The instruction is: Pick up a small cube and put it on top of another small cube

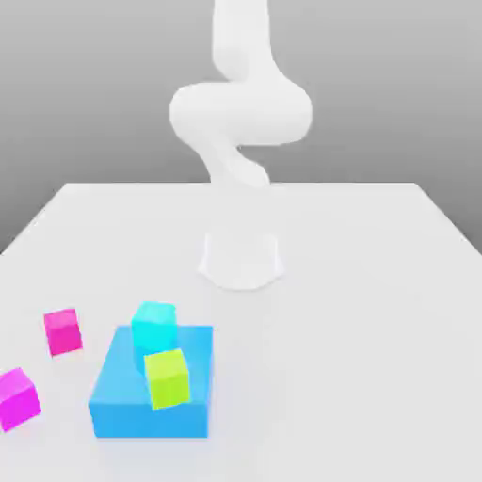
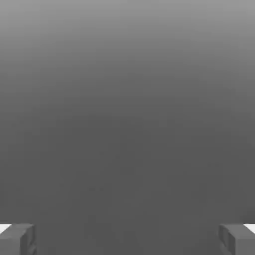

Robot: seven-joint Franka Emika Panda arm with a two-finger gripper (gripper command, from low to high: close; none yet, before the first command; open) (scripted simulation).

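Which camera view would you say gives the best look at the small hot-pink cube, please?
The exterior view. There the small hot-pink cube sits in full sight on the white table, apart from the large blue block, on the exterior view's left of it. The hand view offers only grey background past the open gripper, nothing of the cube.

You have a hot-pink small cube (image 1: 63, 331), a brighter magenta cube (image 1: 18, 397), a light cyan cube (image 1: 154, 324), a lime-green cube (image 1: 168, 378), a plain blue block (image 1: 127, 400), a white table (image 1: 358, 311) and a white arm (image 1: 240, 113).
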